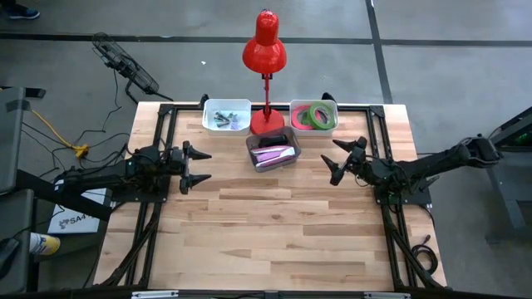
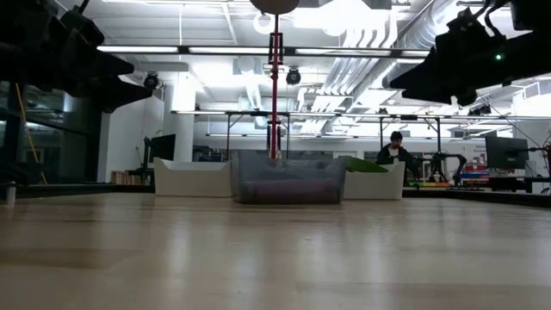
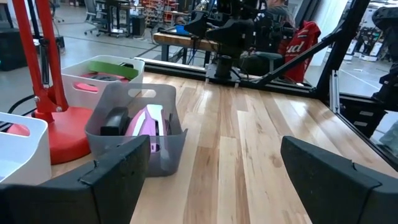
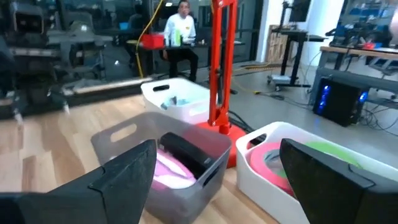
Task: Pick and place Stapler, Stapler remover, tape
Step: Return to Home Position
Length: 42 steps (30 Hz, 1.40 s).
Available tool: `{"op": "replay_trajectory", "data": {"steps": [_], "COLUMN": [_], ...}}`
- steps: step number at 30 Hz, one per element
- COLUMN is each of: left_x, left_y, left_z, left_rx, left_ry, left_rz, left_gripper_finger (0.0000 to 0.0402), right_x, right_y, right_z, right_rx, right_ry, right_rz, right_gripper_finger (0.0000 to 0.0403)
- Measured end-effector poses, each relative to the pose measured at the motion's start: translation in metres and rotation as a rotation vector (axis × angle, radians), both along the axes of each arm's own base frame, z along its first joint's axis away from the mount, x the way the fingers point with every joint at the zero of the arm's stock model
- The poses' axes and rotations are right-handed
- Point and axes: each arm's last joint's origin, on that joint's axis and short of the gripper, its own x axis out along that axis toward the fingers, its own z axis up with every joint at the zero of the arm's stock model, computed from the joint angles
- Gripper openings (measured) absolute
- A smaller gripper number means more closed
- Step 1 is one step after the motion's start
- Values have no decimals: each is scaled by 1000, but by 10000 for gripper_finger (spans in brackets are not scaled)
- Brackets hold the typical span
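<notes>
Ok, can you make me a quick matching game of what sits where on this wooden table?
1 pink and green flat tape rings
2 pink stapler
3 red desk lamp
4 left gripper and right gripper

A in the translucent grey bin
B open, above opposite sides of the table
C in the right white bin
D between the left white bin and the right one

Pairs: 1-C, 2-A, 3-D, 4-B
</notes>
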Motion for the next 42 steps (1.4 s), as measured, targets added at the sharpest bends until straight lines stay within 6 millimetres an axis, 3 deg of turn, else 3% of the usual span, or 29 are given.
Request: {"op": "replay_trajectory", "data": {"steps": [4, 9, 20, 30, 42], "left_x": [0, 0, 0, 0, 0], "left_y": [0, 0, 0, 0, -3], "left_z": [0, 0, -1, -2, -4], "left_rx": [0, 0, -1, 4, 70], "left_ry": [0, 0, 7, 23, 49], "left_rz": [1, 2, 5, 4, -110], "left_gripper_finger": [356, 356, 356, 356, 356], "right_x": [-2, -12, -21, -39, -41], "right_y": [0, 0, -4, -4, 3], "right_z": [-6, -23, -25, -33, -30], "right_rx": [22, 66, 27, 76, 8], "right_ry": [55, -58, 8, 87, 99], "right_rz": [85, 270, 208, 254, 541], "right_gripper_finger": [332, 332, 332, 332, 332]}}
